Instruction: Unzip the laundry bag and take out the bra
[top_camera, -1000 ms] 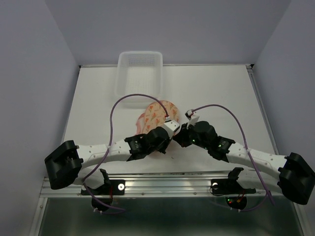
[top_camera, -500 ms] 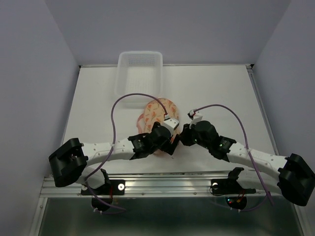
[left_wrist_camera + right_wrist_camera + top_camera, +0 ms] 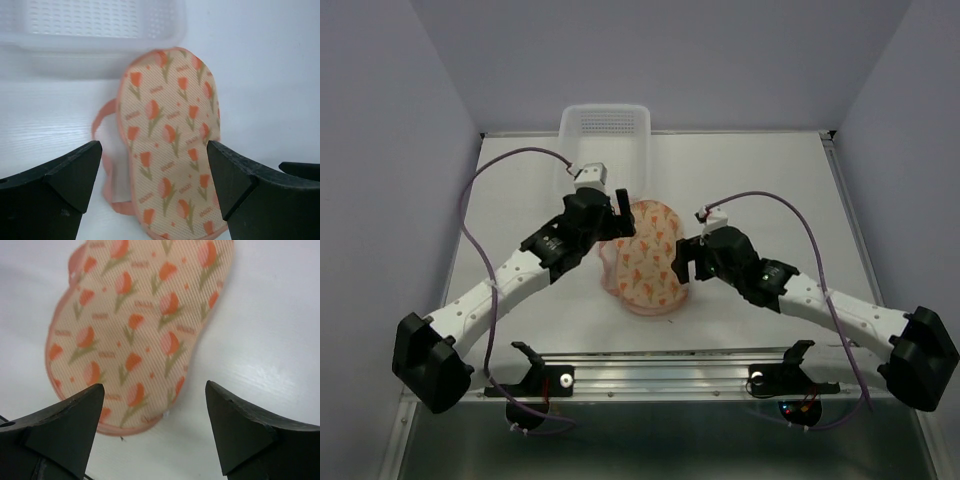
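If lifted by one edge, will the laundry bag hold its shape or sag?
The laundry bag looks padded with a clean outline, so probably droops gently, not collapses. Its ribbed fabric should grip well. Likely light, sliding easily on the smooth table.

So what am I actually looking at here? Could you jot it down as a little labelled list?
Surface: white table
Middle: printed laundry bag, lying flat
Far edge: white plastic basket, behind the bag
Left arm: left gripper open, over the bag, holding nothing
Right arm: right gripper open, over the bag, holding nothing
Bra: not visible in any view
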Motion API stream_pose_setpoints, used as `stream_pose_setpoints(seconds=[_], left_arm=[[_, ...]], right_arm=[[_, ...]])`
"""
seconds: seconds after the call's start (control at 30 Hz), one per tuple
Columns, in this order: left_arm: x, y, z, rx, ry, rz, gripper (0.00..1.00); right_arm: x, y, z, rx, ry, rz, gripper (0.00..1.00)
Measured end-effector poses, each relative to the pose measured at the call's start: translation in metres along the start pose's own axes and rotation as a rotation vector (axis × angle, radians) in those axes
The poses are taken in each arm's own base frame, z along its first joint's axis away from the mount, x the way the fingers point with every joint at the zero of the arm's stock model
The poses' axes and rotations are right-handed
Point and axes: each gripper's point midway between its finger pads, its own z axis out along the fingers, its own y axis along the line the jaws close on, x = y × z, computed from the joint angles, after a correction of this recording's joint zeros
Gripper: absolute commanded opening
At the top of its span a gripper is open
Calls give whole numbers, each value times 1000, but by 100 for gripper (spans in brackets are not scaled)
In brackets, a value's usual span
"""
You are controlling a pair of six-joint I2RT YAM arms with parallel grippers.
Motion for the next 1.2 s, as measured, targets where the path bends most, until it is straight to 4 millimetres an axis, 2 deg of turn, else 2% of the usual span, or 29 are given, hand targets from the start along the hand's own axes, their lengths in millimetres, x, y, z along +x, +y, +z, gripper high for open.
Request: stream_pose_setpoints(seconds=[0.1,0.13,0.2,0.3,0.4,0.47,0.53,0.6,0.63,0.8,0.87,0.9,1.03,1.2], left_arm=[[-34,40,-7,-80,-45,-61,99],[-39,50,-10,-97,-52,-72,99],[-52,81,-17,-153,-69,-100,99],[-60,119,-26,-223,-85,-121,99],[-53,143,-30,-258,-93,-134,99],[-35,162,-31,-290,-60,-144,99],[-26,174,-31,-322,-41,-148,99],[-22,180,-33,-346,-34,-142,99],[-23,182,-34,-359,-42,-139,99],[-40,184,-51,-380,-126,-126,99],[-45,184,-55,-382,-150,-124,99],[-47,184,-56,-383,-156,-122,99],[-47,184,-56,-385,-156,-118,99],[-46,184,-56,-385,-154,-113,99]], right_arm=[[-32,18,12,-6,-21,-33,89],[-43,28,20,-12,-28,-49,89],[-47,47,35,-19,-12,-92,89],[-48,76,64,-14,8,-158,88],[-36,97,95,18,42,-223,86],[-31,104,111,51,50,-253,83],[-32,109,125,85,42,-268,78],[-33,112,140,121,33,-278,73],[-32,111,147,139,30,-283,67],[-14,103,174,212,53,-309,49],[-4,97,181,234,71,-323,33],[1,95,183,245,78,-326,20],[5,91,184,267,85,-337,1],[-8,99,173,240,71,-327,1]])
